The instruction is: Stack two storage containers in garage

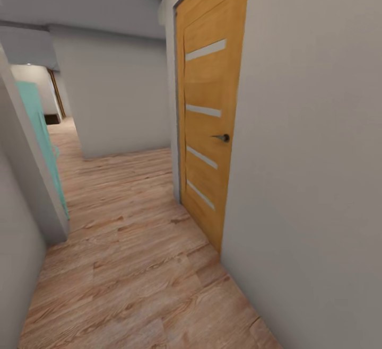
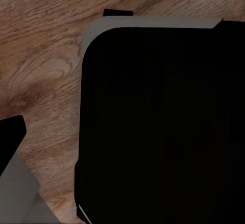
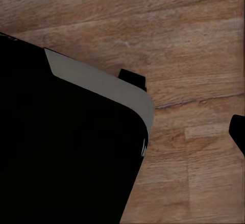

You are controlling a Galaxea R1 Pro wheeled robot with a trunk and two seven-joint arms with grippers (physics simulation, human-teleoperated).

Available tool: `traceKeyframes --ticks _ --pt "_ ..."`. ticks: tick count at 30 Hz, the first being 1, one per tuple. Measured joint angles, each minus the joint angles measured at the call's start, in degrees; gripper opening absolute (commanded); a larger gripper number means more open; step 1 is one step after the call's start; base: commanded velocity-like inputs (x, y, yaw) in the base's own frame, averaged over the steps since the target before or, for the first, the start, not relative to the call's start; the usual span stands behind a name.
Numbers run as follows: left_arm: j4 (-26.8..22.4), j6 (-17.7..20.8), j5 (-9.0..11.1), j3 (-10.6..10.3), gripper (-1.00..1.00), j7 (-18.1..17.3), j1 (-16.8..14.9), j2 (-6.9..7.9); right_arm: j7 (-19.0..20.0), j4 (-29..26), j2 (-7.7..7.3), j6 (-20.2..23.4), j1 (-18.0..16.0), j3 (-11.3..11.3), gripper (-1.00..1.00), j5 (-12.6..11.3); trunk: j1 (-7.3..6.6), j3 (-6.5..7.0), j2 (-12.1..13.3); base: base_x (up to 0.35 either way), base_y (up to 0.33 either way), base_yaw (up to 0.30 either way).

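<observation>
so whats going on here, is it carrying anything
Nothing is being handled in these views. The robot is in a hallway with light wood plank flooring, beside a honey-wood door with frosted strips that stands shut on its right. A teal panel shows further down on the left. Both wrist cameras look down at the wood floor past dark parts of the robot's body; no storage container is in view.

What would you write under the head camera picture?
Hallway with wood plank floor, honey-wood door with frosted strips shut on the right.
</observation>
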Motion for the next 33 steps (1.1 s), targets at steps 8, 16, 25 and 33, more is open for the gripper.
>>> traceKeyframes --ticks 8,16,25,33 --pt "0.00 0.00 -0.01 0.01 1.00 0.01 0.00 0.00 0.00 0.00 0.00 0.01 0.00 0.00 1.00 0.00 0.00 0.00 0.00 0.322 0.000 0.270" --pt "0.02 0.00 -0.01 0.02 1.00 0.01 0.00 0.01 0.00 0.00 0.05 0.02 0.00 0.00 1.00 0.00 0.00 0.00 0.00 0.322 0.000 0.270" --pt "0.00 0.00 -0.01 0.01 1.00 0.00 0.00 0.00 0.00 0.00 0.03 0.01 0.00 0.00 1.00 0.00 0.00 0.00 0.00 0.322 0.000 0.270" --pt "0.02 0.02 0.05 0.00 1.00 0.00 0.00 0.00 0.00 0.00 0.00 0.01 0.00 0.00 1.00 0.00 0.00 0.00 0.00 0.322 0.000 0.268"
